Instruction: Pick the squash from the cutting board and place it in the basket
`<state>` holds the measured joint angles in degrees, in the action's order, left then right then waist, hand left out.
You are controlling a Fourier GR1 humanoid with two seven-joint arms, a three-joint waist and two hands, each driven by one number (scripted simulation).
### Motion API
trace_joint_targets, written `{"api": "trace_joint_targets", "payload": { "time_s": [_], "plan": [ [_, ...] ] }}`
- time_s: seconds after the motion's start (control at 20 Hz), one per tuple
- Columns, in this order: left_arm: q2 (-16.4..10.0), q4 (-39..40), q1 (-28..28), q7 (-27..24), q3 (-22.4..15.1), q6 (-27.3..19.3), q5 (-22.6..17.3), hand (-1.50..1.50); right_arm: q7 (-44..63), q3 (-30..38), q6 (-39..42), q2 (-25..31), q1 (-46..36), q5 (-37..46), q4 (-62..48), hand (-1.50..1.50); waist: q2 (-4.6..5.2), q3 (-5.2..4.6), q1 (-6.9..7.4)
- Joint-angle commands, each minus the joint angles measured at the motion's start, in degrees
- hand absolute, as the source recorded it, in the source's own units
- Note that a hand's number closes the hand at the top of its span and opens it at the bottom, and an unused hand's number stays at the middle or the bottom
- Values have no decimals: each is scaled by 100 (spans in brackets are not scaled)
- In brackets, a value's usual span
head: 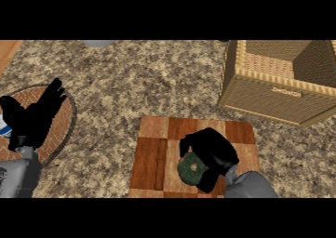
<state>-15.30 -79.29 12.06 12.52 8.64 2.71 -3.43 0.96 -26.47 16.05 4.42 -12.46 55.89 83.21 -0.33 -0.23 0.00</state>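
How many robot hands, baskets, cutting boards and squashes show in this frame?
Robot hands: 2, the left robot hand and the right robot hand
Basket: 1
Cutting board: 1
Squash: 1
Total: 5

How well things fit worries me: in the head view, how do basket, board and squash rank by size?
1. Basket and board: about alike; the basket runs off the edge, so unranked.
2. Squash: clearly smallest, partly under the right hand.

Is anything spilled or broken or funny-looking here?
Nothing stands out. The squash sits on the cutting board with the right hand curled round it, and the basket stands upright.
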Motion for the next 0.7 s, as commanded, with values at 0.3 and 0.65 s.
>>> {"api": "trace_joint_targets", "payload": {
  "time_s": [0.3,0.65],
  "plan": [
    [-28,147,47,-151,144,137,45,0,351,-574,-243,-424,780,637,254,150,29,21,-23],
    [132,164,228,34,35,17,53,0,3602,-2271,-1449,-429,674,-373,579,150,45,21,43]
  ]
}}
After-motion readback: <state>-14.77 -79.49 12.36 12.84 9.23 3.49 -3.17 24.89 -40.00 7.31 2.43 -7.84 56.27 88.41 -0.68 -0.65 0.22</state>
